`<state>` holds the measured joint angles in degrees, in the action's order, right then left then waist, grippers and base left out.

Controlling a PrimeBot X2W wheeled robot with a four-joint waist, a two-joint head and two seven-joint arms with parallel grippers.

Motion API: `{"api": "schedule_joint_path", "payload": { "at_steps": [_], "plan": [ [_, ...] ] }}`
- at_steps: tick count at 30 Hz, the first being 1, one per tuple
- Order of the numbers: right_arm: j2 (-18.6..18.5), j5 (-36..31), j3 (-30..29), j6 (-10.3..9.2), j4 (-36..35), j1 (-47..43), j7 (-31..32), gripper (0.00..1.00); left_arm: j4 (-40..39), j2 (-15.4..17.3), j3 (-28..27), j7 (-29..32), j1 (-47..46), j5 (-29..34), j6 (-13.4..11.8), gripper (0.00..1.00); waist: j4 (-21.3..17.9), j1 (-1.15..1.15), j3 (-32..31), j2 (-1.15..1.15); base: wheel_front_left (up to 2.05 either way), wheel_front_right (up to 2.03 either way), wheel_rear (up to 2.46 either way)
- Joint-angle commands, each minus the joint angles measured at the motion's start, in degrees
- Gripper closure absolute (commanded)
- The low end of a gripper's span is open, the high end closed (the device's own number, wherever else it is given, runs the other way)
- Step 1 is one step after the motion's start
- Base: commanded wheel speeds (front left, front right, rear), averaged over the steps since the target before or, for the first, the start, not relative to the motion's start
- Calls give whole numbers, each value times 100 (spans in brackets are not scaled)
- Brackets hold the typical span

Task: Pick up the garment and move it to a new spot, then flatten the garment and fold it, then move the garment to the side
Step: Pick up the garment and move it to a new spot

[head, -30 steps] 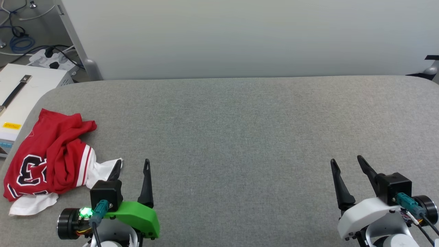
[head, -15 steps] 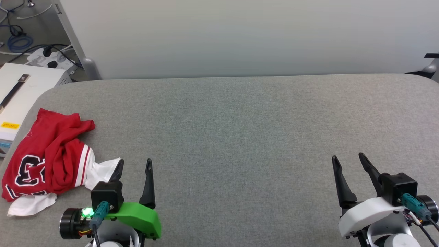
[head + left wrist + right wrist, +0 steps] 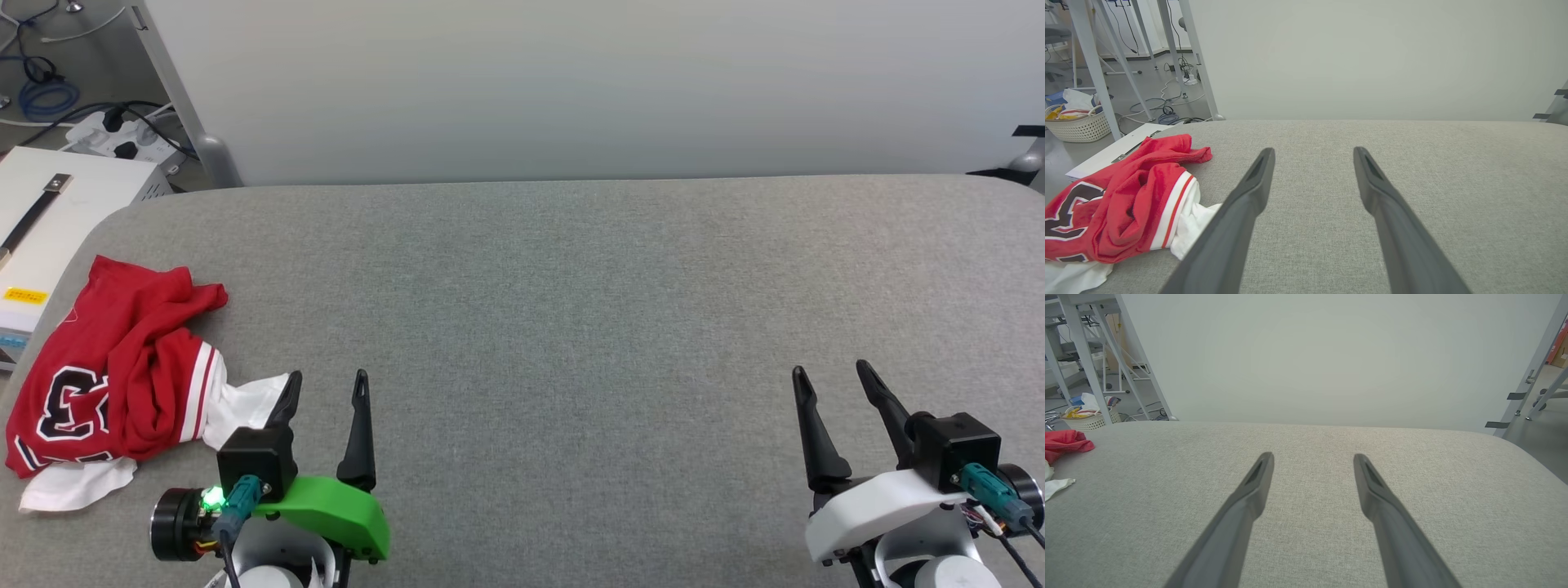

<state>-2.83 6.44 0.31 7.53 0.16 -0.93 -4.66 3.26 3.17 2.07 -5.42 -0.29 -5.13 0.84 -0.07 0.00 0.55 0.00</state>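
The garment [image 3: 122, 376] is a crumpled red jersey with white sleeves, striped trim and black number lettering, heaped at the left end of the grey padded table [image 3: 571, 327]. My left gripper [image 3: 326, 384] stands open just right of the heap, its left finger over the white sleeve's edge, nothing between the fingers. In the left wrist view the garment [image 3: 1126, 196] lies left of the open left gripper [image 3: 1312, 153]. My right gripper [image 3: 829, 376] is open at the lower right, far from the garment. In the right wrist view the right gripper [image 3: 1312, 457] is spread over bare cloth, with the garment [image 3: 1063, 443] at the far left edge.
A white box [image 3: 49, 220] sits beside the table's left end, with cables and a power strip [image 3: 114, 135] on the floor behind it. A pale wall panel [image 3: 571, 82] runs along the far edge. A white basket [image 3: 1079, 126] stands on the floor left.
The left gripper has crept slightly forward and right beside the garment. The view has shifted a little. The garment lies as before; both grippers stay open.
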Motion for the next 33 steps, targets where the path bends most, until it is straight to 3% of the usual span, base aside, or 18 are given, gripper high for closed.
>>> {"api": "schedule_joint_path", "payload": {
  "at_steps": [1, 13, 33],
  "plan": [
    [-3, 72, 24, -2, -27, 103, -51, 0, 33, -12, 23, -59, -118, -35, 34, 0, 22, 0, 3, 0, 0, 0, 0],
    [-3, 56, 181, -2, -131, 140, -65, 0, 133, -15, 22, -201, -229, -228, 20, 0, 535, 0, 49, 0, 0, 0, 0],
    [-90, -82, 535, -3, -465, 222, 76, 0, 290, -19, 34, -443, -332, -427, -26, 0, 2082, 0, 148, 0, 0, 0, 0]
  ]
}}
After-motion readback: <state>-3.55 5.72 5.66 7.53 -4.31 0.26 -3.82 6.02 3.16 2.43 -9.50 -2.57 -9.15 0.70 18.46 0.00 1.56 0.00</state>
